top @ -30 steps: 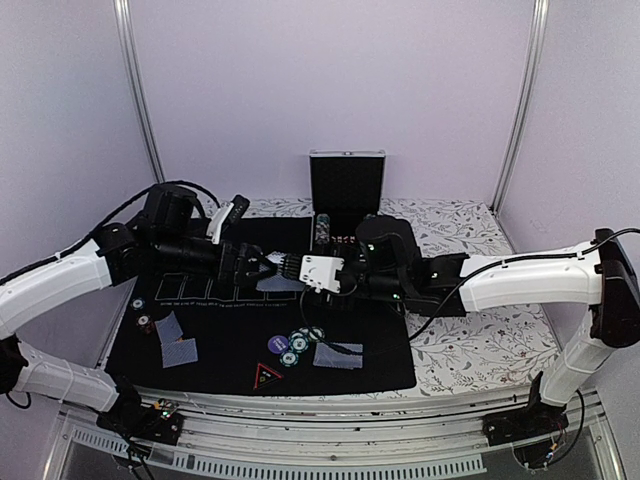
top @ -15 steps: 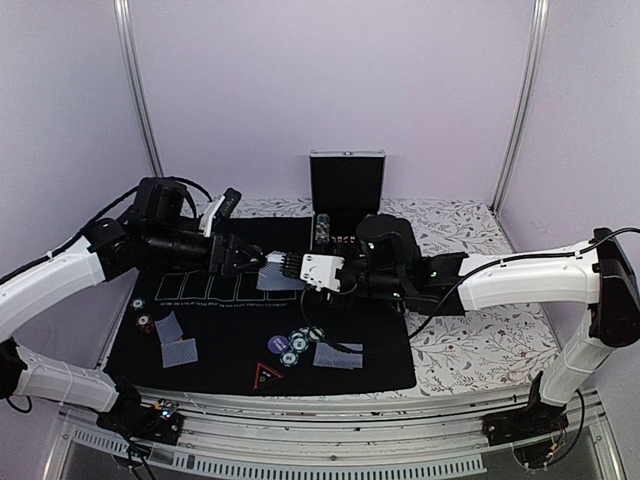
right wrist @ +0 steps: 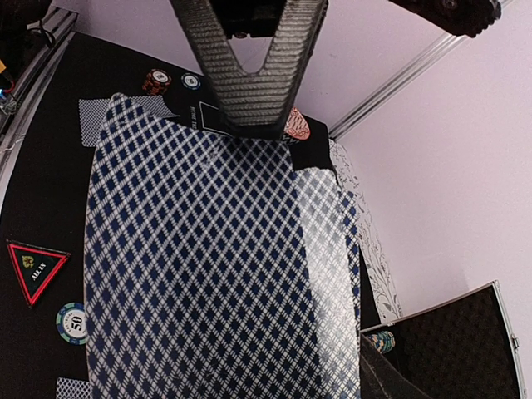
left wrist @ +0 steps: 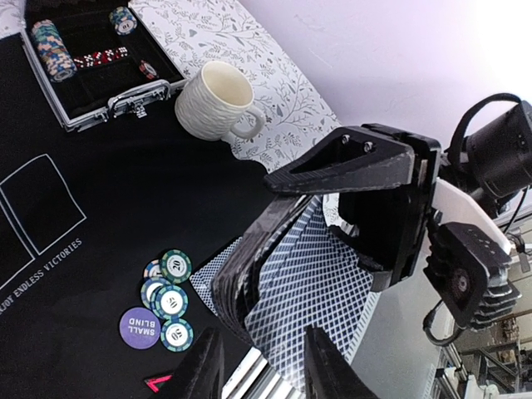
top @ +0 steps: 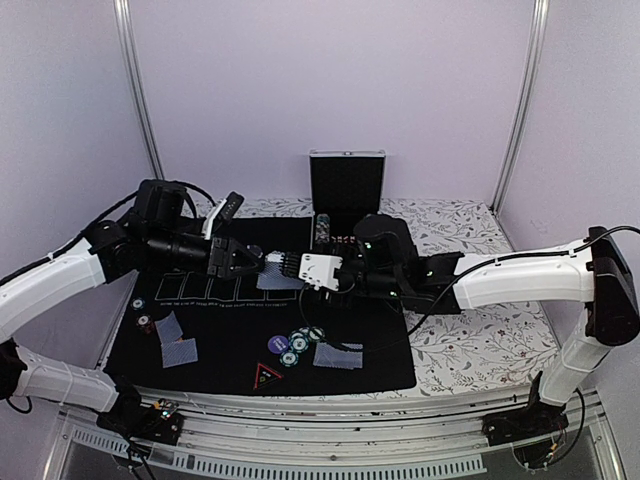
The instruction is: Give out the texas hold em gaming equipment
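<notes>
My right gripper (top: 288,267) is shut on a deck of blue-grey-backed playing cards (left wrist: 249,278) and holds it above the black mat (top: 230,360). The deck's top card (right wrist: 216,249) sticks out towards my left gripper (top: 255,262). The left gripper's (left wrist: 259,337) jaws stand narrowly open on either side of that card's near corner, and a gap shows beside the left one. Green-and-white chips (top: 297,343) and a purple small-blind button (left wrist: 140,326) lie on the mat below. Dealt cards (top: 337,355) lie face down beside them, and two more (top: 175,340) lie at the left.
An open metal case (left wrist: 91,58) with chip stacks and dice stands at the back of the mat. A cream mug (left wrist: 214,101) sits next to it on the floral cloth. A red triangular all-in marker (top: 266,377) lies near the front edge. Chips and an orange button (top: 146,322) lie at the left.
The left gripper's jaws have narrowed from wide open around the top card, and that arm has drawn back slightly to the left. The right arm and the deck have stayed put.
</notes>
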### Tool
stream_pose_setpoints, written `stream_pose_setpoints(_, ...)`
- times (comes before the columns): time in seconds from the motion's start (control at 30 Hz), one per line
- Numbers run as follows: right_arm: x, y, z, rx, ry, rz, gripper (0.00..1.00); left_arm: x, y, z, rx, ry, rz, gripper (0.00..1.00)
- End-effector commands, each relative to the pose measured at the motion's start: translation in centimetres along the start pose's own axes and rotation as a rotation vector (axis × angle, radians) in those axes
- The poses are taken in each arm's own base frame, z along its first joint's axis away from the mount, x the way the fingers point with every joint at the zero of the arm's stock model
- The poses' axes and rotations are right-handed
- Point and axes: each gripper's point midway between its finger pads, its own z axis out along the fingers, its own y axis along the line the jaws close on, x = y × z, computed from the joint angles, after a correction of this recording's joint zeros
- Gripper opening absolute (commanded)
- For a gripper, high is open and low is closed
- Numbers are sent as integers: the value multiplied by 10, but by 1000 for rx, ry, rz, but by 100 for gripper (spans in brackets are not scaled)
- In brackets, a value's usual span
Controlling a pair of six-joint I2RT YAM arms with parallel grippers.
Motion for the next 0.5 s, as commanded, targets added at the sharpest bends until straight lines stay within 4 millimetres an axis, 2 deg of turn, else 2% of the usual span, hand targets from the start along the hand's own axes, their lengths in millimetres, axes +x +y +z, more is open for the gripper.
stream_pose_setpoints(0.0, -15, -12, 2, 26, -49, 12, 54, 4, 3, 4, 19, 12, -9, 33)
stream_pose_setpoints(0.1, -15, -12, 2, 25, -49, 12, 54, 5, 4, 7, 27, 22, -15, 29)
stream_pose_setpoints(0.33, -14, -12, 2, 26, -46, 12, 54, 8, -1, 12, 69, 45, -17, 27)
stream_pose_setpoints(0.47, -14, -13, 2, 30, -45, 12, 54, 7, -6, 10, 96, 46, -4, 15)
